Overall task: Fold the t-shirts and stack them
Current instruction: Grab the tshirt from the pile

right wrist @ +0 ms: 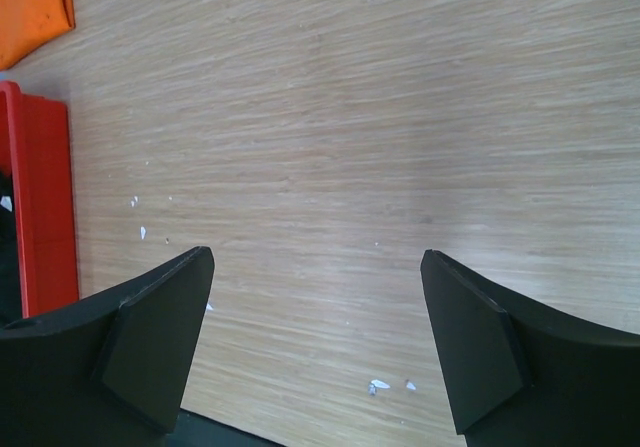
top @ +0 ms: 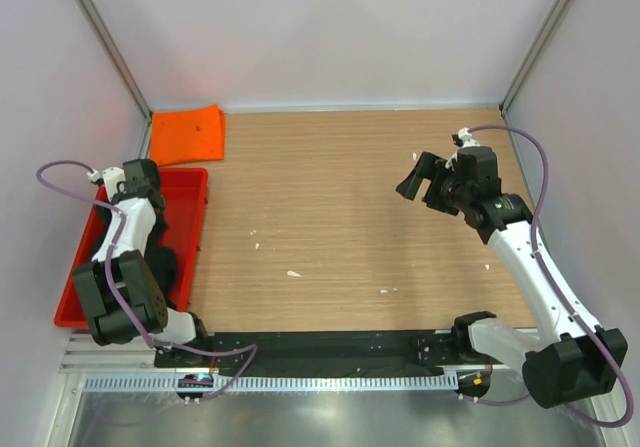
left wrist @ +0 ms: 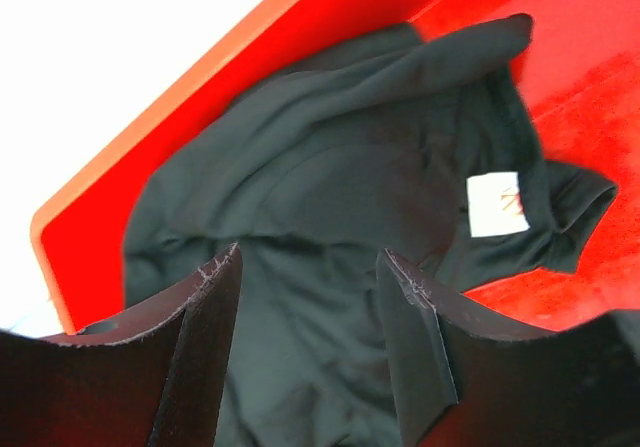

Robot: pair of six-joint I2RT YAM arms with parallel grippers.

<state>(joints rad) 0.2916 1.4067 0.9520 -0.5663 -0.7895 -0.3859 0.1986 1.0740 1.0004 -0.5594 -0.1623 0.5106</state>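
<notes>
Free passage over the bare middle of the table (top: 340, 197). Hemmed at the left edge by the red tray (top: 198, 232) walls; inside, crowded by the black t-shirt (left wrist: 320, 167), seemingly over most of the floor.

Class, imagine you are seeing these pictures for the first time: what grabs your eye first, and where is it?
The bright red tray at the left edge of the table stands out most, with a crumpled black t-shirt lying inside it beneath the open left claw. Next comes the orange t-shirt, lying flat in the table's far left corner, just beyond the tray. The right claw hangs open over the wood.
</notes>
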